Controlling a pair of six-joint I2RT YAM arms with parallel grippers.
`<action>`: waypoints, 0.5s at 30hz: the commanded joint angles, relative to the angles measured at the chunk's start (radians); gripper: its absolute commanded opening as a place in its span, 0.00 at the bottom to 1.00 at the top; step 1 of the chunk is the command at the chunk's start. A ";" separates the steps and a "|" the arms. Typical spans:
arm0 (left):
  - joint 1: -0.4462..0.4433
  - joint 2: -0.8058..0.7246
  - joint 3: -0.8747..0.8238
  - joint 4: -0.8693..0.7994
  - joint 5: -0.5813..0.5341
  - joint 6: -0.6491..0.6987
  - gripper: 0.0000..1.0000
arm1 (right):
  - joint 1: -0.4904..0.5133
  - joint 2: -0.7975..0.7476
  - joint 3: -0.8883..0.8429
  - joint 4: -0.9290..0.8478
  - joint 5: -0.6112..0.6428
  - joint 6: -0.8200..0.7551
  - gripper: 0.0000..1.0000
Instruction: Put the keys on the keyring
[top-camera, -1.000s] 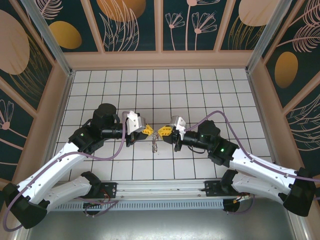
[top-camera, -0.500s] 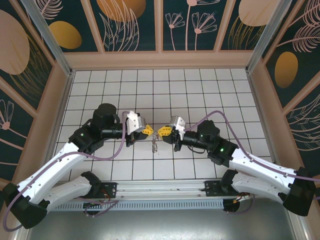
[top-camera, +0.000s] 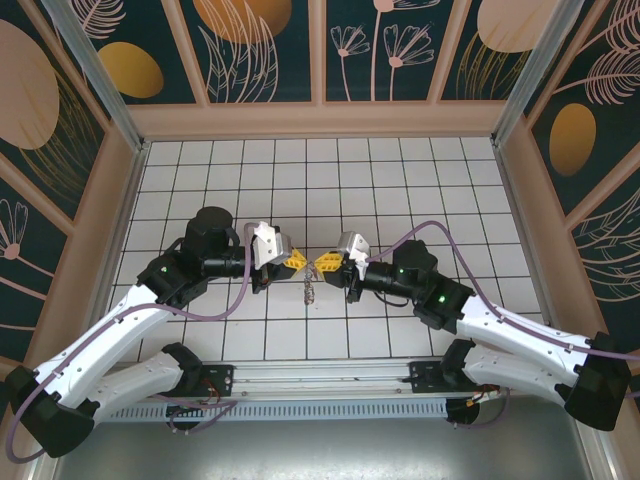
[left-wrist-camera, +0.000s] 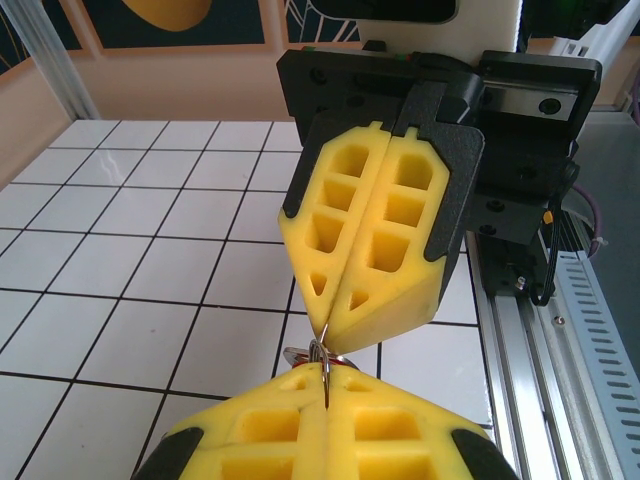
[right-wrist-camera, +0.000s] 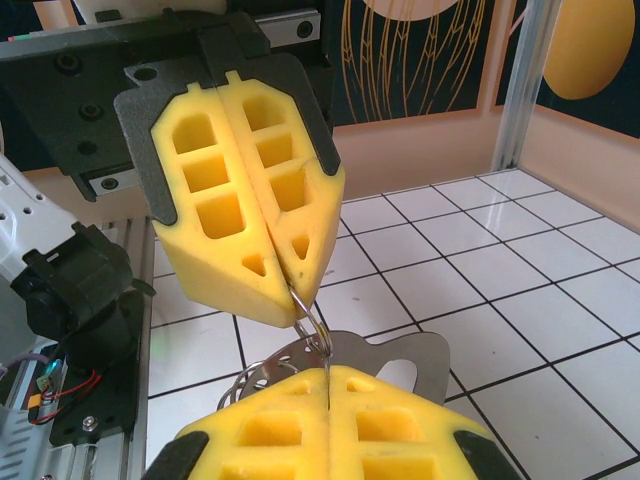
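Pinching tip to tip, both sets of yellow foam fingers are pressed fully together on my screens: the left gripper and the right gripper meet nose to nose above the middle of the white tiled table. On the left wrist camera my own left fingertips sit at the bottom edge with no gap between them. The thin wire keyring runs straight up out of their seam into the seam of the right gripper's pads just above, so each pair is clamped on that wire. A speck of a small red plastic tag peeks out beside the wire under the opposite tip; I cannot make out more of it from there. On the right wrist camera the loop curves down from the left gripper's point into my right fingers, and the flat silvery metal key lies just behind it, close against the yellow foam, with a few curved wires beside it that I cannot sort out. From overhead the ring and key read as a small metal cluster dangling just below the meeting point, over the tiles — too small for detail. Further out, the two white arms reach in from their bases at the near edge, purple cables looping along them, and dark floral wall panels ring the workspace.
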 joint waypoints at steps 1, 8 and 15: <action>-0.004 0.004 0.001 0.015 0.024 0.015 0.00 | 0.012 -0.011 0.034 0.060 -0.005 -0.014 0.00; -0.003 0.009 0.002 0.013 0.023 0.016 0.00 | 0.013 -0.006 0.041 0.064 -0.009 -0.020 0.00; -0.004 0.012 0.004 0.013 0.024 0.016 0.00 | 0.016 -0.002 0.048 0.072 -0.009 -0.022 0.00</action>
